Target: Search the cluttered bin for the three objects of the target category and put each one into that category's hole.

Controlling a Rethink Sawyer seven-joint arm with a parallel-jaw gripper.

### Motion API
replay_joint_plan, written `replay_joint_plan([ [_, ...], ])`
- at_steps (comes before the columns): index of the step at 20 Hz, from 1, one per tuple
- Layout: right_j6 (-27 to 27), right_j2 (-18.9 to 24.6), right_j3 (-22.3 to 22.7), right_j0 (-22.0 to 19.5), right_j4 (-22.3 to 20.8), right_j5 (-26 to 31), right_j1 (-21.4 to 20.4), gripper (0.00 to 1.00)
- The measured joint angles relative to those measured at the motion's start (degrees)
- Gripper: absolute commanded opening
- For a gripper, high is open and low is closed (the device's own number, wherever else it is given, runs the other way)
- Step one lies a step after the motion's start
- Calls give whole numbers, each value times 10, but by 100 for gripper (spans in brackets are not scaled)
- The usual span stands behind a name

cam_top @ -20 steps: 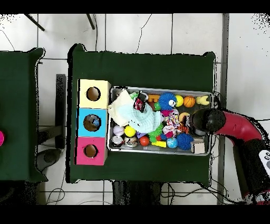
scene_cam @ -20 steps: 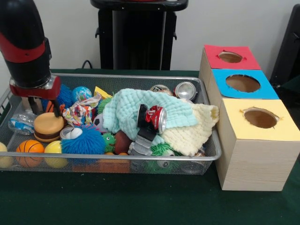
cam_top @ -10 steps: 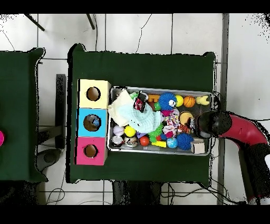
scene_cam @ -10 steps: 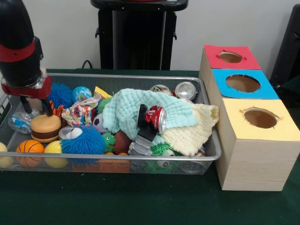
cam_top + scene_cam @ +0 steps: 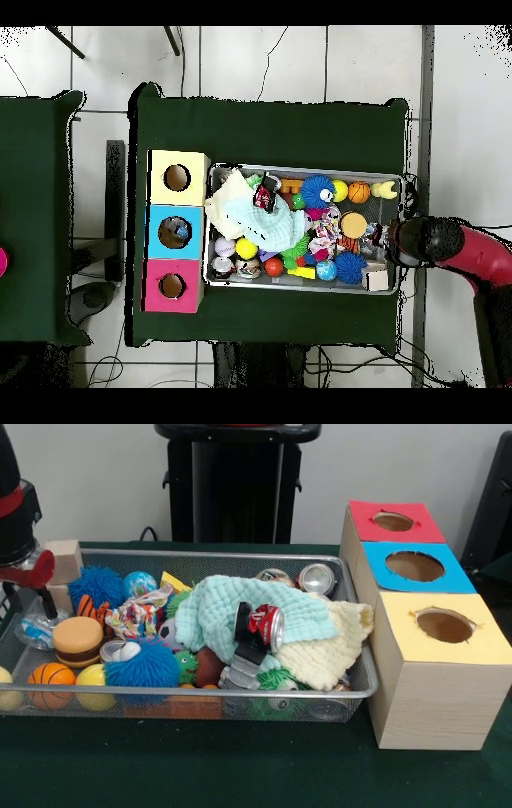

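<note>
The red-and-black arm's fingers (image 5: 24, 596) hang at the left end of the wire-mesh bin (image 5: 240, 694), dark prongs apart, holding nothing. Likely target: the clear plastic bottle with the blue label, right at them. Best approach: set the prongs either side of it, then close squarely.

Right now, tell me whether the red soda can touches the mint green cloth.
Touching. The front view shows the red can lying on the mint green cloth, with no gap between them.
</note>
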Motion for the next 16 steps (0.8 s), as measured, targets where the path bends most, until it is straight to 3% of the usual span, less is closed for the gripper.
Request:
replay_joint_plan([
  [16, 0, 0, -13, 7, 0, 0, 3, 100],
])
